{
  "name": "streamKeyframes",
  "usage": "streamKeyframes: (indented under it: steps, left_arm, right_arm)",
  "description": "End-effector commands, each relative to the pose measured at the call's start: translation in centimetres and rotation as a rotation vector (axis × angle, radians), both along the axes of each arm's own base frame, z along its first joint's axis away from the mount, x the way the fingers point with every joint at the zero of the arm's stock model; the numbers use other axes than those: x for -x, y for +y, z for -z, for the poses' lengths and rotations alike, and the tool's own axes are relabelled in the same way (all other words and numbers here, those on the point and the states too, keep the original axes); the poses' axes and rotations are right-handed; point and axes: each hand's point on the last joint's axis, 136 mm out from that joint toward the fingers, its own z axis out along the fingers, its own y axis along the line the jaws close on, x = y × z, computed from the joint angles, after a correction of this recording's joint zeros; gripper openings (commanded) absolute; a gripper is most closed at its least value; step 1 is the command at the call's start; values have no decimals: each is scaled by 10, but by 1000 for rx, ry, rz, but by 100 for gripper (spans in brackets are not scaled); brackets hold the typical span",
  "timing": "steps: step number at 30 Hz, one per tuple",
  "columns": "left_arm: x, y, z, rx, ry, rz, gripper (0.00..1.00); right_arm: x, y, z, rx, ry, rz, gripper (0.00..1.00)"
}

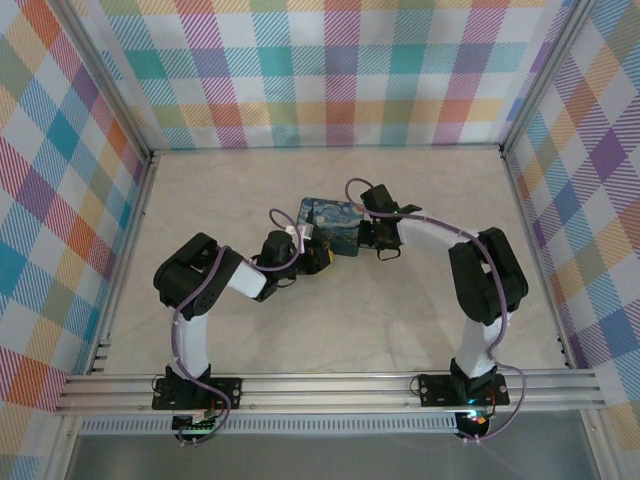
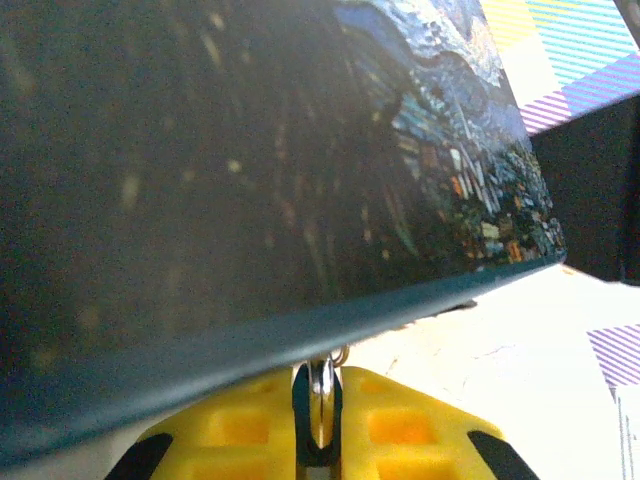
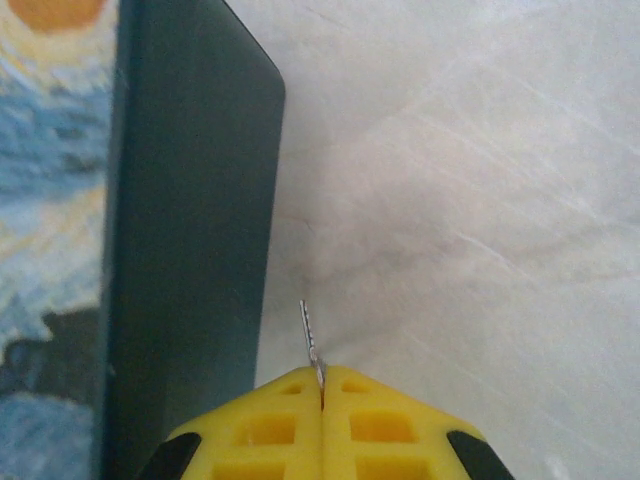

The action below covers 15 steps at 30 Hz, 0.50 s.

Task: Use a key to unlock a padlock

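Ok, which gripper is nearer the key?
Right. The right gripper pinches the key beside the blue box; the left gripper sits at the box's other side, gripping a metal piece.

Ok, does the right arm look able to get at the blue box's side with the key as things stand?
Probably yes: the right gripper has its jaws shut on the key, whose tip juts out beside the dark side wall of the blue box, with only bare table between.

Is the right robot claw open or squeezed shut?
Shut. In the right wrist view the right gripper has its yellow fingers meeting with no gap, pinching the key, a thin silver sliver poking out between them.
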Motion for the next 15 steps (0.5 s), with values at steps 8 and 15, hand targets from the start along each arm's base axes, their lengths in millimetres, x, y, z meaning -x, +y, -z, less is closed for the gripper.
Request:
streamKeyframes:
  steps: [8,15]
  left_arm:
    - [15,-2,-11,3,258,13,3]
    - [9,-10,-40,89,278,5,2]
  right_arm:
    - [32,-19,-26,-56,-70,16,0]
    - [62,-15,-48,-204,-124,-16,0]
